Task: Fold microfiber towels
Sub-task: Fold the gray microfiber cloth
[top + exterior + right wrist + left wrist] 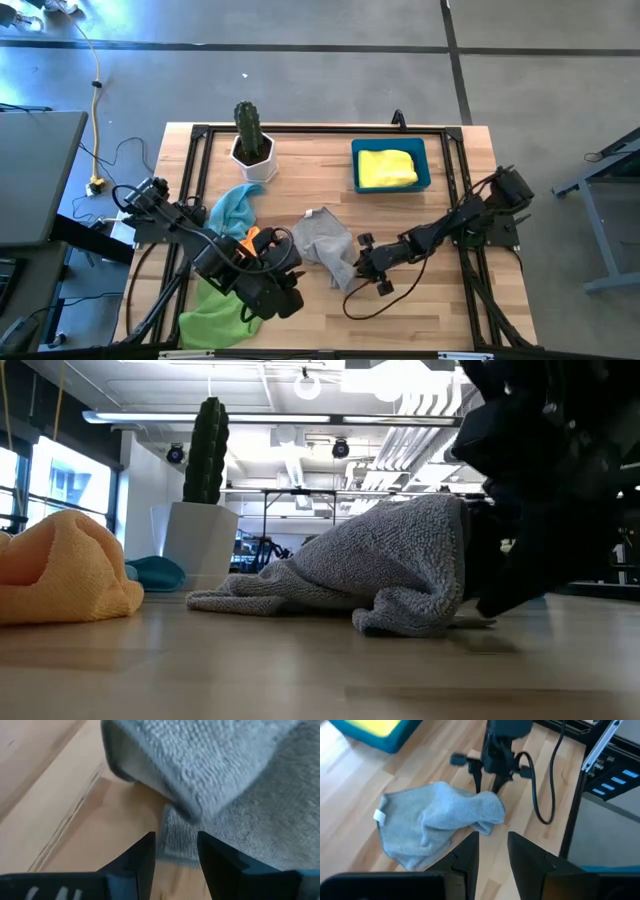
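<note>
Towel (400, 560), grey, nubby, softly crumpled

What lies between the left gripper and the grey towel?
Only open air: the left wrist view shows the left gripper, jaws apart, high above the table and well away from the grey towel, with nothing between.

Arms: two dark, black-jointed arms (440, 232), segmented, matte.
Left gripper (492, 857): two black wedge-shaped fingers with flat inner faces.
Right gripper (176, 855): two dark tapering fingers.
Cable: a thin black cable (540, 795) looping from the right arm's wrist.
</note>
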